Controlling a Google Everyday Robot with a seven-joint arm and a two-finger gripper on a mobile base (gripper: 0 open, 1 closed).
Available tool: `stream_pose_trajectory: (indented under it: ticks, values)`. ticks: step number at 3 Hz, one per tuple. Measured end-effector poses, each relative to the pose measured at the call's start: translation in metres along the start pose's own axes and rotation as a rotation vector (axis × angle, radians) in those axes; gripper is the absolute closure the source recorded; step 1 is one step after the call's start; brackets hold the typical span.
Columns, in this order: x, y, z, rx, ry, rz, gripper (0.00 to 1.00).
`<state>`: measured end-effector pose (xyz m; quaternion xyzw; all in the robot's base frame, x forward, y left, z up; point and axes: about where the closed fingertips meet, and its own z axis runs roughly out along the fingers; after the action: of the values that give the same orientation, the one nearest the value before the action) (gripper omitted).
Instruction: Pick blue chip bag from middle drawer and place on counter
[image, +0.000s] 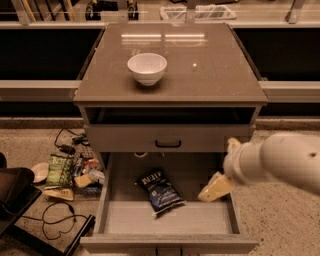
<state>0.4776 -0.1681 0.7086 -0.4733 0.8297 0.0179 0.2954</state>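
The blue chip bag (159, 191) lies flat on the floor of the open middle drawer (170, 218), left of its centre, white lettering at the far end. My gripper (216, 187) hangs over the drawer's right side, near the right wall, a short way right of the bag and not touching it. Its pale fingers point down and left. The white arm (280, 161) comes in from the right. The glossy counter (210, 70) tops the cabinet above.
A white bowl (147, 68) stands on the counter's left half. A shallower closed drawer with a black handle (168, 144) sits above the open one. A green bag (60, 170), packets and cables (55, 220) lie on the floor to the left.
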Motion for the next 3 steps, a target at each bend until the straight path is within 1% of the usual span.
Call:
stream_pose_trajectory:
  ticks: [1, 2, 3]
  values:
    - [0.012, 0.051, 0.079, -0.088, -0.032, 0.046, 0.00]
    - [0.016, 0.076, 0.145, -0.137, -0.080, 0.097, 0.00]
    - [0.015, 0.085, 0.197, -0.172, -0.113, 0.140, 0.00]
